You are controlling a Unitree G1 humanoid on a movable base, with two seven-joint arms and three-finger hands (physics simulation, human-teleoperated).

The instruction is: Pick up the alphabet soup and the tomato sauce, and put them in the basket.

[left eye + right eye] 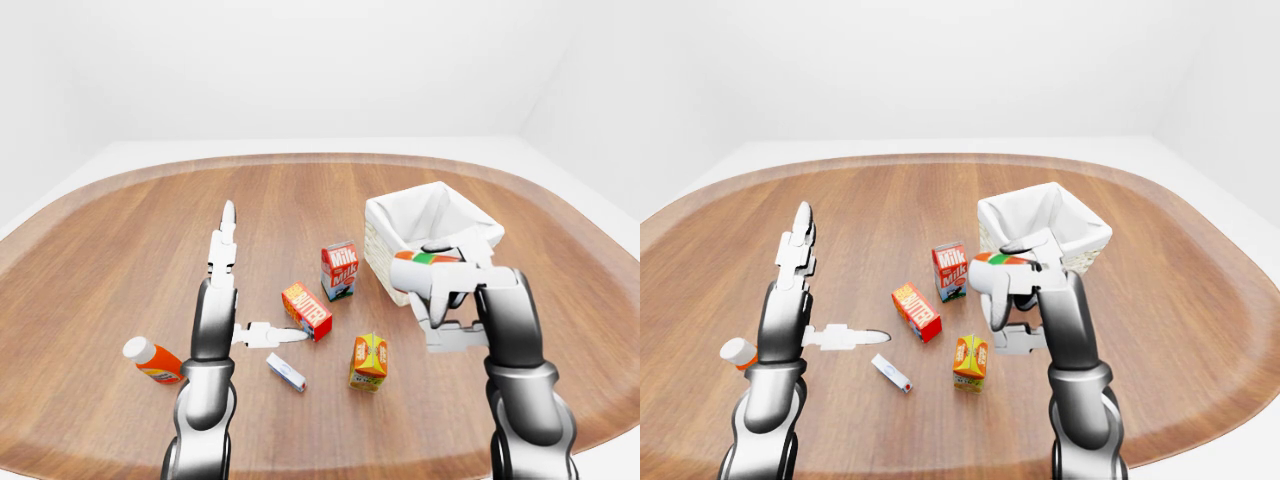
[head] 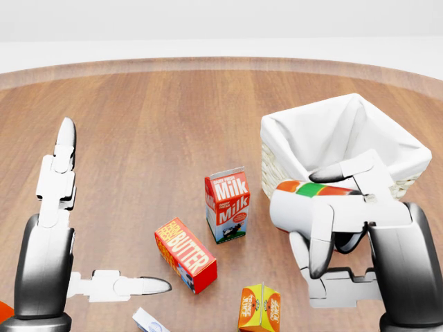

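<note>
The right hand [image 2: 339, 228], fingers pinching a can [image 2: 304, 204], hovered beside the basket [image 2: 387, 149]; the next move was likely lifting it over the rim, left hand [image 2: 59, 207] spread.

your can [image 2: 304, 204], white with a red, orange and green top band, lies tipped on its side, lifted just beside the white-lined wicker basket [image 2: 297, 197], which stands upright.
</note>
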